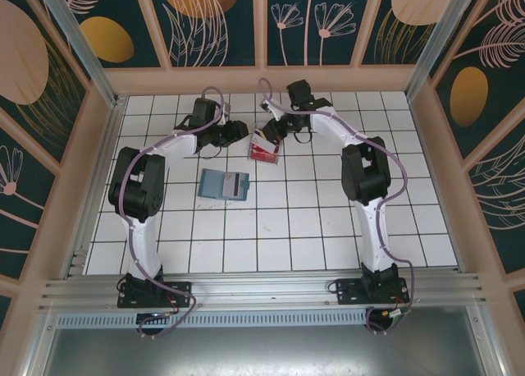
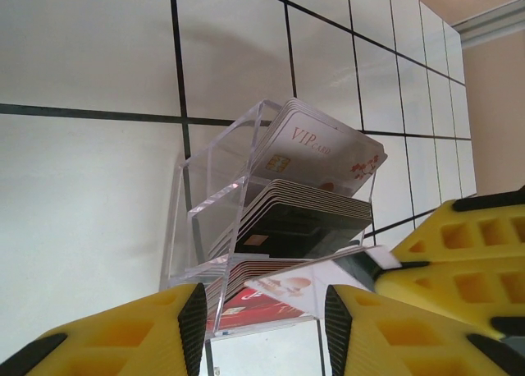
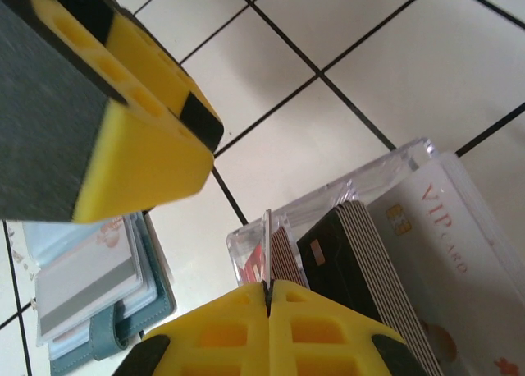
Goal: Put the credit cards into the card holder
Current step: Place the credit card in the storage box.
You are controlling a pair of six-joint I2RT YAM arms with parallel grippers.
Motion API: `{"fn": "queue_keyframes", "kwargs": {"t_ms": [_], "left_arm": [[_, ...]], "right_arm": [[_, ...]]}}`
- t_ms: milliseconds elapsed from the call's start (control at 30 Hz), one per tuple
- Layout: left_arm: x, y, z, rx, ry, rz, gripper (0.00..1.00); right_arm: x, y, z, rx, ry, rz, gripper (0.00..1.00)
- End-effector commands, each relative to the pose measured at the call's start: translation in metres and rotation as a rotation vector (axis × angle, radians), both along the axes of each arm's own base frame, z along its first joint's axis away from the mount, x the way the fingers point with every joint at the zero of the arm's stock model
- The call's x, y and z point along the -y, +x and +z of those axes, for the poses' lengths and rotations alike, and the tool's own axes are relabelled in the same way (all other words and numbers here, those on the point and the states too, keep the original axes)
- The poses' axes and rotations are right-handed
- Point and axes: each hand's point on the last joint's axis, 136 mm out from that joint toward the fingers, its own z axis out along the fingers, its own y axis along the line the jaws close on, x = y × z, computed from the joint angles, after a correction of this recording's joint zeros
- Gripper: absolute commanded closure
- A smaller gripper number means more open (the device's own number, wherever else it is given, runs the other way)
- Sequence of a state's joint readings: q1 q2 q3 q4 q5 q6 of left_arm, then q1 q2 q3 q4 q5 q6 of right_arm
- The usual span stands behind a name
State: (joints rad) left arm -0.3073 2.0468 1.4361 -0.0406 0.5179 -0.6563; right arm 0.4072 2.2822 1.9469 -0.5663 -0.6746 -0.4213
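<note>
Precariously, the right gripper pinches one pale card at the clear tray's front — a hold that looks edge-thin, so it may slip or drag neighbouring credit cards out. The left gripper hangs half-parted, seemingly empty, just before the tray; the card holder lies beside it.

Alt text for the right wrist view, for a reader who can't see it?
The right gripper pinches one credit card edge-on at a clear tray of stacked cards. The open teal card holder lies at lower left on white tiles.
</note>
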Motion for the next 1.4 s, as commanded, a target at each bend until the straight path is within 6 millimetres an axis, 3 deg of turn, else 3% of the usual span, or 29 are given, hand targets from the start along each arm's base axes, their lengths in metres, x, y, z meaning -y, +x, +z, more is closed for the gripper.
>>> {"fn": "queue_keyframes", "kwargs": {"t_ms": [0,233,533,700,967,1133,1367], "left_arm": [[0.001,0.000,0.005,0.009,-0.020,-0.012,0.55],[0.003,0.003,0.005,0.007,-0.027,-0.014,0.55],[0.002,0.001,0.002,0.000,-0.023,-0.013,0.55],[0.001,0.000,0.004,0.003,-0.023,-0.011,0.55],[0.001,-0.002,0.001,-0.002,-0.023,-0.008,0.55],[0.001,-0.001,-0.002,-0.009,-0.031,-0.008,0.55],[0.001,-0.002,-0.001,-0.005,-0.028,-0.008,0.55]], "right_arm": [[0.006,-0.004,-0.018,-0.010,-0.027,0.022,0.97],[0.012,-0.002,-0.024,-0.001,-0.036,0.010,0.98],[0.012,0.014,-0.009,0.069,-0.050,0.000,0.98],[0.012,0.021,-0.019,0.082,-0.107,0.008,0.97],[0.014,0.030,-0.019,0.108,-0.149,0.015,0.97],[0.005,0.029,-0.003,0.112,-0.096,0.043,0.97],[0.005,0.036,-0.001,0.098,-0.104,0.054,0.97]]}}
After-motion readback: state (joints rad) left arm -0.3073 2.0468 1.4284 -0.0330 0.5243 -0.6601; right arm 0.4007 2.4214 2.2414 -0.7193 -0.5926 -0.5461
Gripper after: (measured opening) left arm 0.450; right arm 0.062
